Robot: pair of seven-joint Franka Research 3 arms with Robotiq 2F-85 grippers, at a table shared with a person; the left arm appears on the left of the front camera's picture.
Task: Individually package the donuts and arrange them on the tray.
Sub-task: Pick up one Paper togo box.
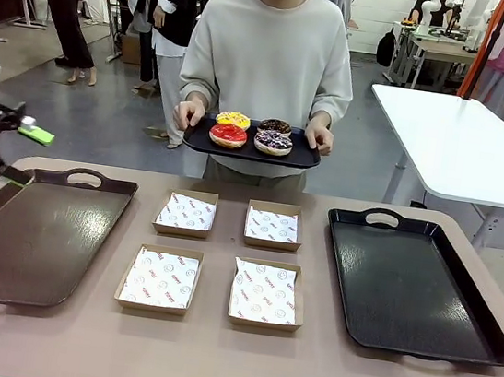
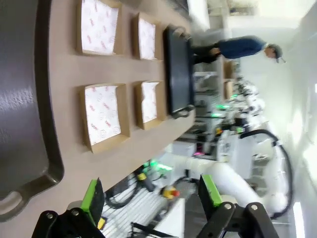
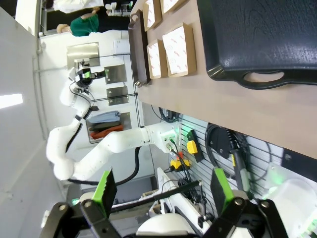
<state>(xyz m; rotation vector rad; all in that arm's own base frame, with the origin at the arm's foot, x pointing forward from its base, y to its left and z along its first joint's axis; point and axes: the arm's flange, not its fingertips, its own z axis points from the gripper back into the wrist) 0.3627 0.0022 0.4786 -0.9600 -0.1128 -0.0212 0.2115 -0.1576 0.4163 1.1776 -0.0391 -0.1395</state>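
The left hand (image 2: 151, 193) hovers just off the edge of the bench (image 1: 211, 360), its green-padded fingers spread wide with nothing between them. Nearest to it lies a brown tray (image 1: 32, 234). Past that tray, four open cardboard boxes (image 1: 159, 279) sit in two rows of two, each lined with a white printed sheet. The right hand (image 3: 162, 186) is spread the same way and grips nothing, and a black tray (image 3: 257, 39) is the container closest to it. The donuts (image 1: 252, 131) are well apart from both hands, beyond the far side of the bench. A person (image 1: 270, 51) holds them on a small dark serving tray (image 1: 247, 155). The yellow donut (image 1: 233, 119) and chocolate donut (image 1: 275, 126) are at the back, with the red donut (image 1: 228, 135) and purple donut (image 1: 273, 142) in front.
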